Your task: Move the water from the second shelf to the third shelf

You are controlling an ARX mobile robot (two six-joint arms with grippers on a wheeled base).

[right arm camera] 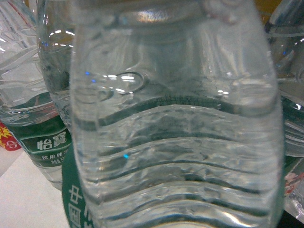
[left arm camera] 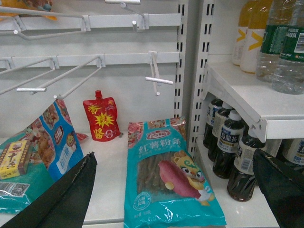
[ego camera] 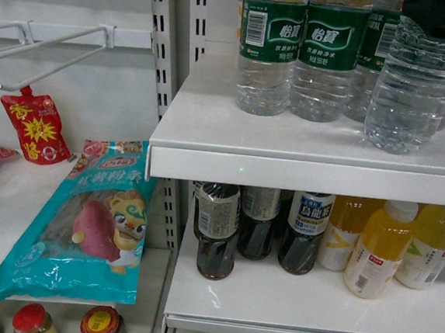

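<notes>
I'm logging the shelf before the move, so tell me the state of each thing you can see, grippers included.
water: tilted, its top under the right gripper.
other water bottles: upright, in a row.
dark tea bottles: upright, one shelf below.
noodle packet: lying flat.
red pouch: upright against the back panel.
left gripper: open, empty.
right gripper: fingers hidden, cannot tell.

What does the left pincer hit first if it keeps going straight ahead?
Probably the teal noodle packet lying on the shelf between its fingers; the red sauce pouch stands further back. Depth is uncertain.
</notes>
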